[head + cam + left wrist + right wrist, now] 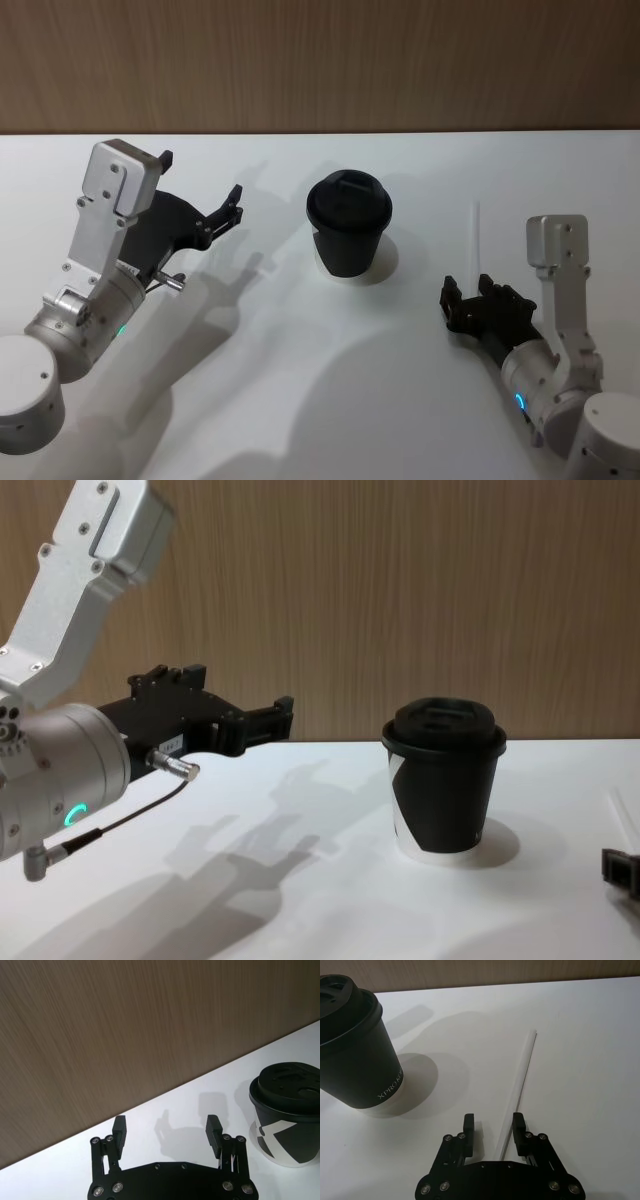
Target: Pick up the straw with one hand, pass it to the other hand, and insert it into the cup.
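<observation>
The straw, a thin white tube, lies flat on the white table to the right of the cup. The cup is black with a domed black lid and stands upright mid-table. My right gripper is low over the table at the straw's near end. It is open, and the straw runs between its fingers, close to one of them. My left gripper hovers open and empty above the table, left of the cup, pointing toward the back wall.
A wood-panelled wall stands along the table's far edge. The white tabletop carries nothing else. From the chest, the cup stands between the raised left arm and the straw at the right edge.
</observation>
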